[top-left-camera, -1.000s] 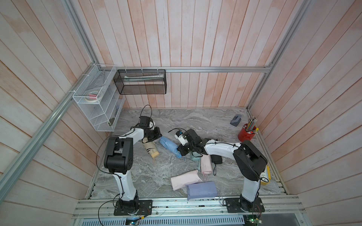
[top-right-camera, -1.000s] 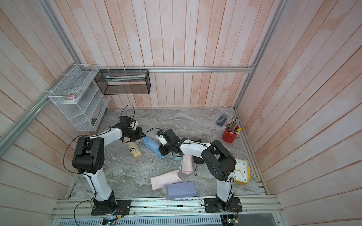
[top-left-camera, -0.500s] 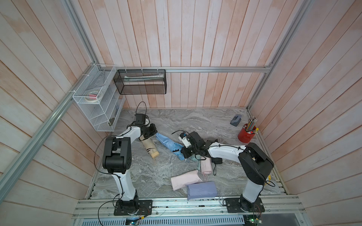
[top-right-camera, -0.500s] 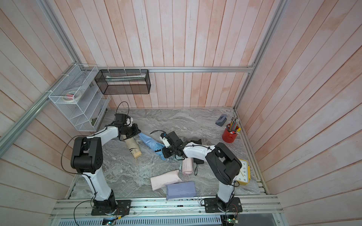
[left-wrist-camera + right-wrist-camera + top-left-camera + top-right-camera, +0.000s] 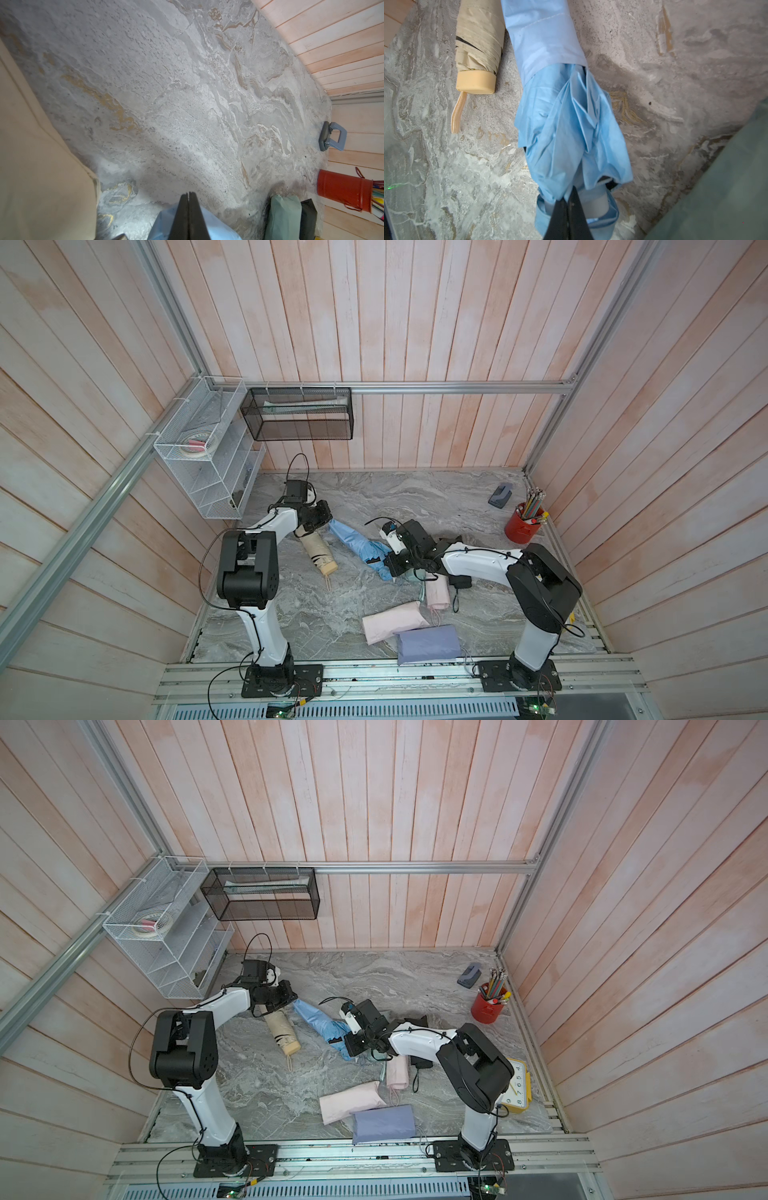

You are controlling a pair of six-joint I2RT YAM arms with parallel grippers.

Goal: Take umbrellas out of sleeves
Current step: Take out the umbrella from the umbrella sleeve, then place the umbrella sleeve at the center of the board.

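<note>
Top views, left gripper (image 5: 323,517): black jaws pressed together on the far end of the light blue smooth fabric sleeve (image 5: 344,532), left of frame centre.
Top views, right gripper (image 5: 390,568): clamped on the near end of the light blue pleated fabric umbrella (image 5: 374,549), just below frame centre.
Top views, umbrella position: roughly half out, with its upper part inside the sleeve. It lies diagonally on the grey marbled table (image 5: 415,497) between the two grippers, as both top views show.
Top views, neighbours: beige pleated fabric umbrella (image 5: 318,551), bare, just left of the blue pair. Pink flat fabric pouch (image 5: 392,620) and lavender flat fabric pouch (image 5: 430,643) lie lower centre, well apart from the grippers. Cannot tell whether these are filled.
Left wrist, pincer (image 5: 188,195): fingers flat together at bottom centre, pinching the sleeve cloth (image 5: 209,226).
Left wrist, background: mint fabric pouch (image 5: 284,216) and red tin pencil cup (image 5: 342,191), lower right.
Right wrist, pincer (image 5: 568,197): fingers closed at bottom centre on bunched umbrella fabric (image 5: 571,128) beside the pale handle.
Right wrist, sleeve mouth (image 5: 544,37): upper centre, hem wrapped around the pleats.
Step in hand (judged): drawing the blue umbrella out, each end held by one arm.
Next move (judged): pull the ends apart along the umbrella's length until its tip clears the hem. The thin-cloth pinches may slip.
</note>
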